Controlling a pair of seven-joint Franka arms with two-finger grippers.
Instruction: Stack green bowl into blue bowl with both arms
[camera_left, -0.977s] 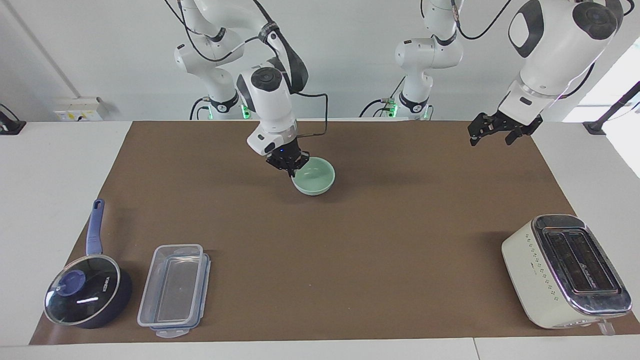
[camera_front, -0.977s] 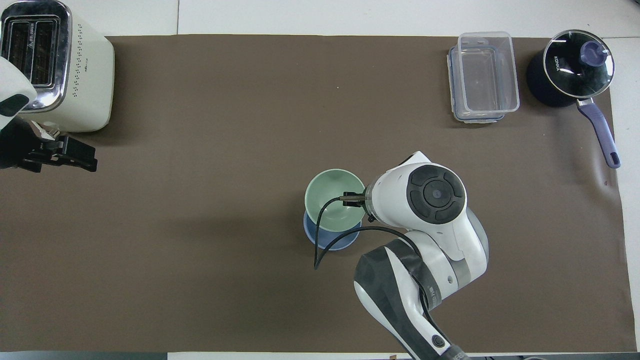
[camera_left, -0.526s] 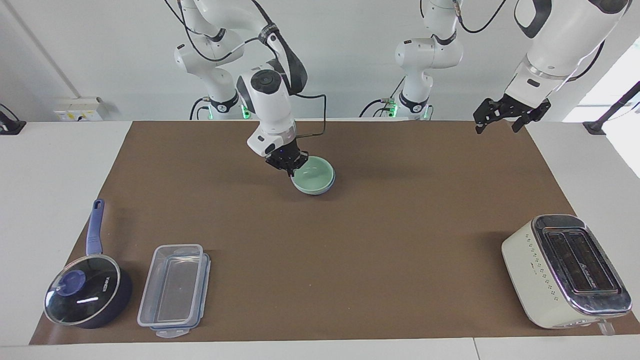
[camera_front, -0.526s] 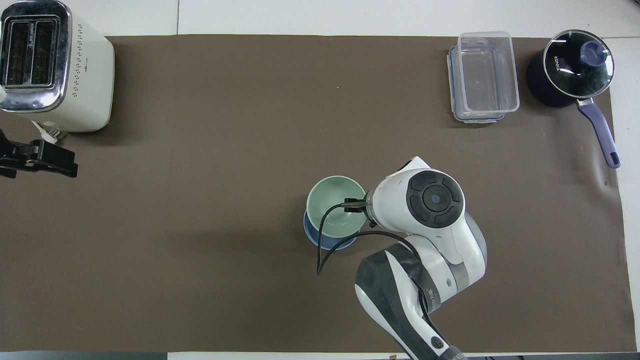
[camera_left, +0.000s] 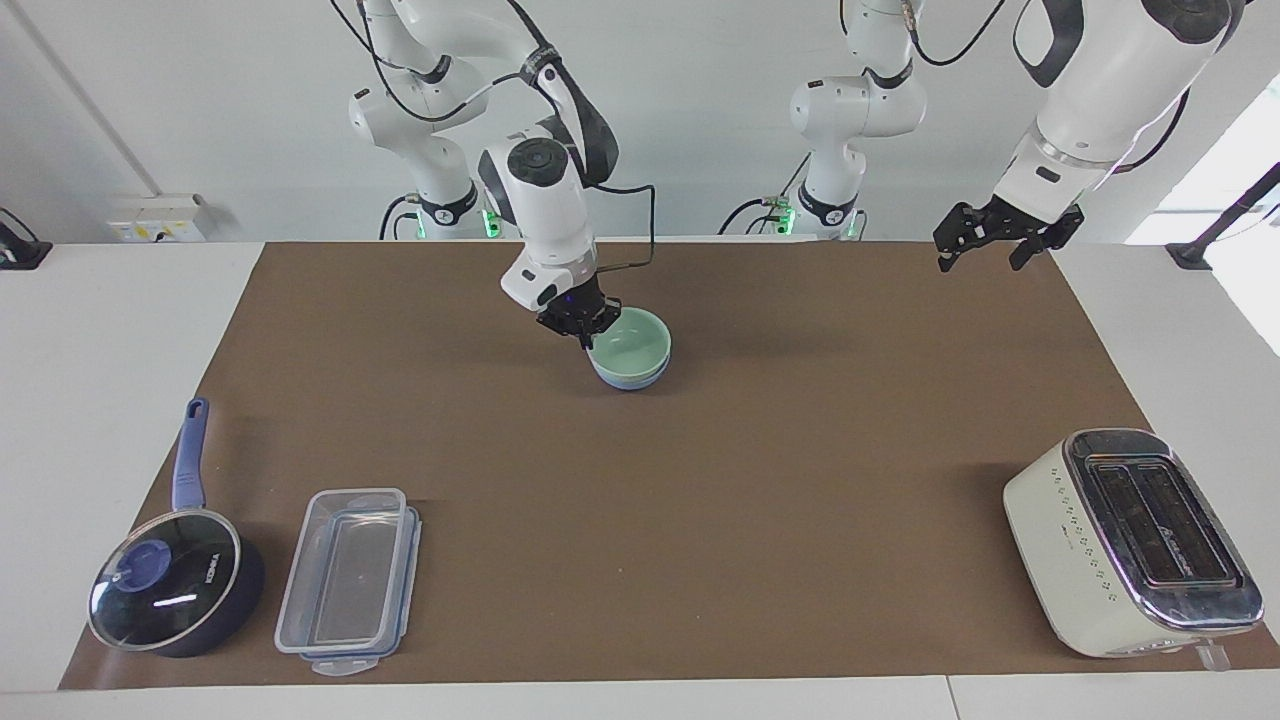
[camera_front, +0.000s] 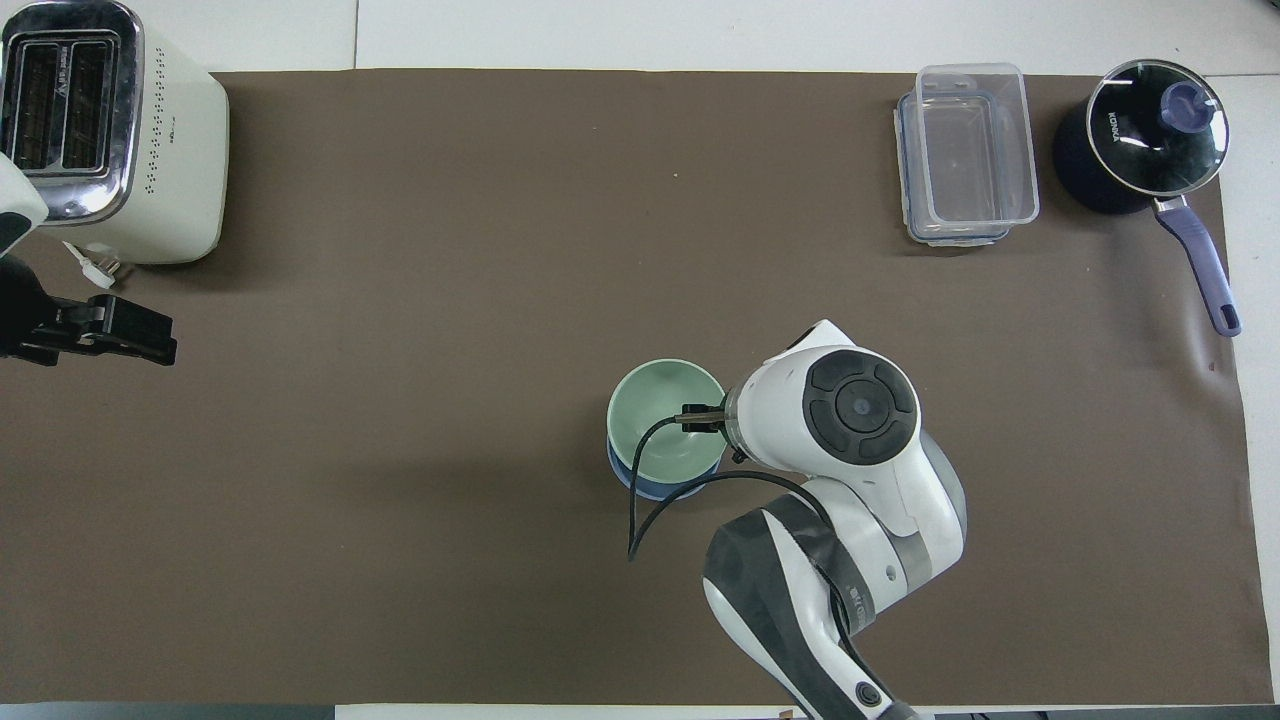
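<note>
The pale green bowl (camera_left: 632, 345) sits low in the light blue bowl (camera_left: 632, 381), which rests on the brown mat near the robots, about midway between the arms. Only a thin rim of the blue bowl shows under the green one. In the overhead view the green bowl (camera_front: 662, 420) covers most of the blue bowl (camera_front: 655, 489). My right gripper (camera_left: 590, 338) is shut on the green bowl's rim, at the side toward the right arm's end; its wrist hides the fingers from above (camera_front: 702, 418). My left gripper (camera_left: 980, 252) hangs open and empty in the air at the left arm's end (camera_front: 150, 335).
A cream toaster (camera_left: 1130, 540) stands far from the robots at the left arm's end. A clear lidded container (camera_left: 350, 580) and a dark blue saucepan (camera_left: 170, 590) with a glass lid lie far from the robots at the right arm's end.
My right gripper has moved the green bowl slightly, more squarely over the blue bowl. My left gripper has stayed about where it was.
</note>
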